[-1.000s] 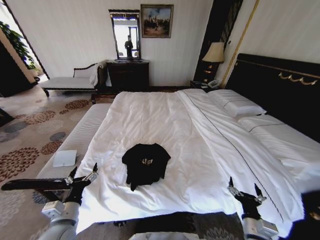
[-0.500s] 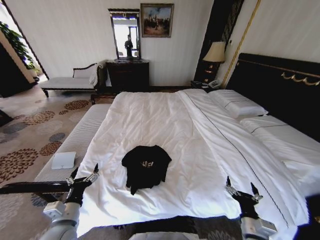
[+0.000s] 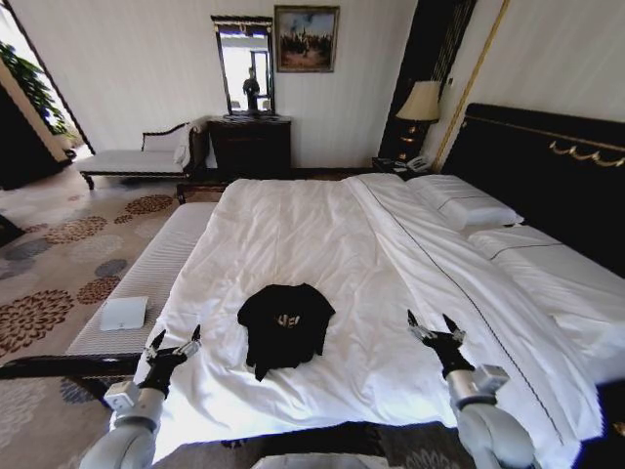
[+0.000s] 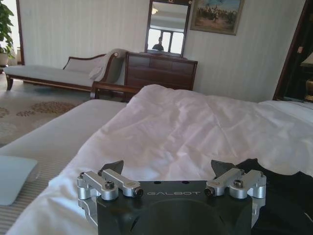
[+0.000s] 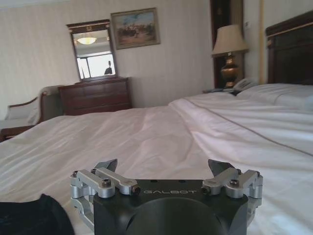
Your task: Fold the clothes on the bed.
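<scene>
The clothes are a black T-shirt (image 3: 284, 324) with white lettering, lying crumpled on the near part of the bed (image 3: 322, 230), whose sheets are white. My left gripper (image 3: 174, 345) is open at the bed's near left edge, left of the shirt and apart from it. Over the sheet to the shirt's right, my right gripper (image 3: 436, 329) is also open. The left wrist view has that gripper (image 4: 168, 169) low over the sheet with the shirt (image 4: 286, 196) beside it. In the right wrist view the gripper (image 5: 164, 169) is empty, the shirt (image 5: 29, 215) off to one side.
A pale ribbed bench (image 3: 161, 259) runs along the bed's left side with a flat white item (image 3: 125, 313) on it. Pillows (image 3: 469, 207) and a dark headboard (image 3: 547, 166) are at the right. A chaise (image 3: 137, 156), dresser (image 3: 251, 147) and lamp (image 3: 420, 103) line the far wall.
The left gripper has come down a little at the bed's near edge. The right one moved farther, up and to the left toward the shirt. The shirt has not moved.
</scene>
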Tool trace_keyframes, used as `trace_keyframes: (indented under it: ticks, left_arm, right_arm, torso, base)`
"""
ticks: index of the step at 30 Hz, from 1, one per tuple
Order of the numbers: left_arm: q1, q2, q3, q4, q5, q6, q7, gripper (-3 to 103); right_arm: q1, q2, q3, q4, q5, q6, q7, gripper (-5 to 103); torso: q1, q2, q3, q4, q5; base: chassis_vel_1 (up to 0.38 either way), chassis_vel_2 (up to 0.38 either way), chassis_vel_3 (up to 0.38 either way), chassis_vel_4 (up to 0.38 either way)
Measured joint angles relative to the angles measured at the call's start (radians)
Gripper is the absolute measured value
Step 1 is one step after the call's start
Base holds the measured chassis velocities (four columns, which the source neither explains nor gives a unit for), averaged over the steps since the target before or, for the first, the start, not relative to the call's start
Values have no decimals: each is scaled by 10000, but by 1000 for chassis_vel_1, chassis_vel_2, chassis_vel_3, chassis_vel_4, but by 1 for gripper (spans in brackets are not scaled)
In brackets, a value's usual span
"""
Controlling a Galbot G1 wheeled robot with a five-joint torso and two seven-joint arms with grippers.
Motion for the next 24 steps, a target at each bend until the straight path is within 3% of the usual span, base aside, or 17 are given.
trace_keyframes:
  ticks: [3,6,9,14,21,24]
  left_arm:
    - [145,29,588,9,336,-1,-25,100]
    - [141,267,1002,4,491,1,-120,100]
    - [118,490,1449,-6,614,46,-253,100]
    - [521,491,1596,-82,601,52,-312,100]
    - [694,987,1759,-89,526,87,-433,100]
    - [617,1154,1761,-188,132,279,-709,100]
  right_arm:
    - [929,-1359,-627,-776,1217,-503,-257,100]
    - [1418,-1927,-1003,-1228,1812,-685,-467,100]
    - [2115,-2342,-1765,-1854,2457,-875,-700,100]
    - [3217,-2287,-2842,-2545,2612,-932,-863,100]
    - [4660,-1935,-4132,-3651,2917,-1060,-1024,100]
    - [5504,-1668,-5006,-4522,2914,-1053,-1317,100]
  torso:
    - [0,-1,0,4,0]
    - [1,-1,1,7,3]
    - [1,-1,0,-7,-3]
    - [1,-1,0,4,0]
    - [1,0,0,-1,-3]
    - [1,-1,0,-2,-3]
  base:
    - [0,0,0,0]
    - [0,0,0,0]
    - [0,0,0,0]
    - [0,0,0,0]
    - [0,0,0,0]
    - [0,0,0,0]
